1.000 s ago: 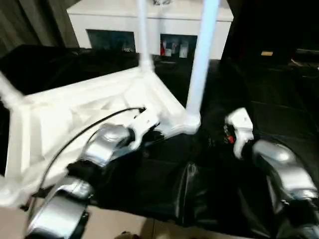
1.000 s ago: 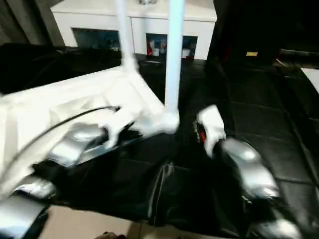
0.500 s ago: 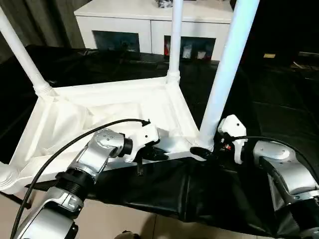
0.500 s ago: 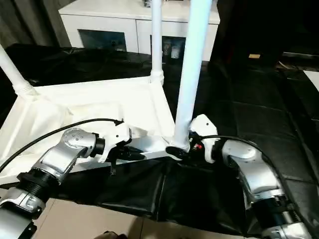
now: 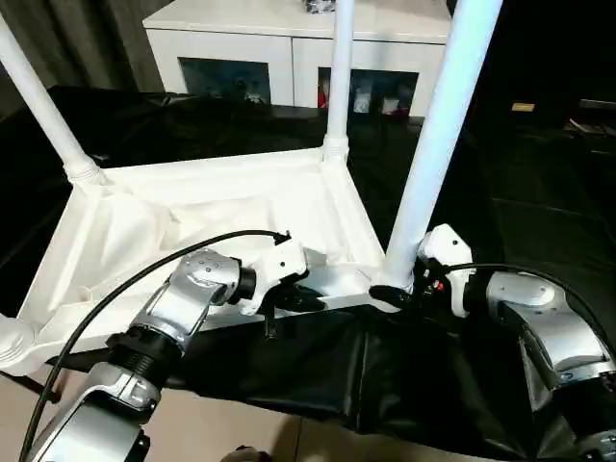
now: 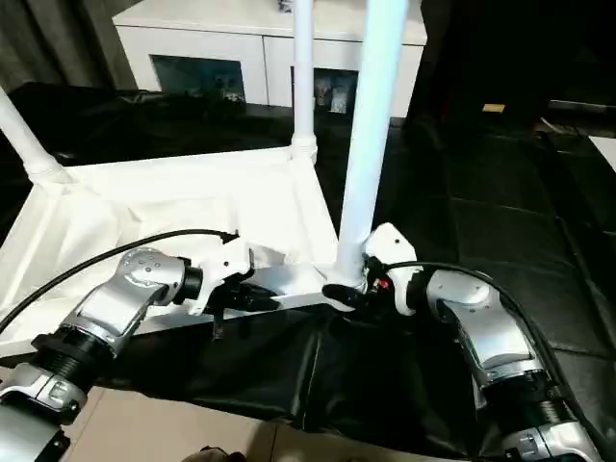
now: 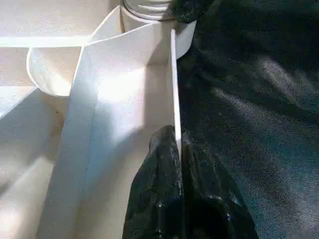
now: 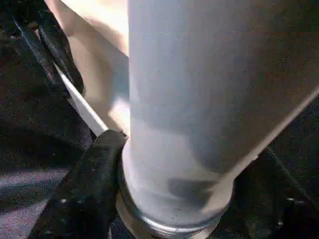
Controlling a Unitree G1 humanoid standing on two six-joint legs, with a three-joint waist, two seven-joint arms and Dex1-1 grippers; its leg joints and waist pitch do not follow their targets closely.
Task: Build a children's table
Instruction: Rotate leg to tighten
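In the head views, the white ribbed plastic square tabletop (image 5: 212,217) is lying upside down on the black-covered bench (image 5: 539,192), legs pointing up. In the left wrist view, the left claw (image 7: 177,149) is pinching the tabletop's thin rim fully shut; it risks slipping off. In the right wrist view, the right claw (image 8: 164,199) is straddling the near long white tapered round leg (image 8: 209,89) at its socket, part open; squeezing off-centre could be tilting the leg.

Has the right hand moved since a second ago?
Yes. It was close beside the near leg, to its right; now the right hand sits at that leg's base, at the tabletop corner.
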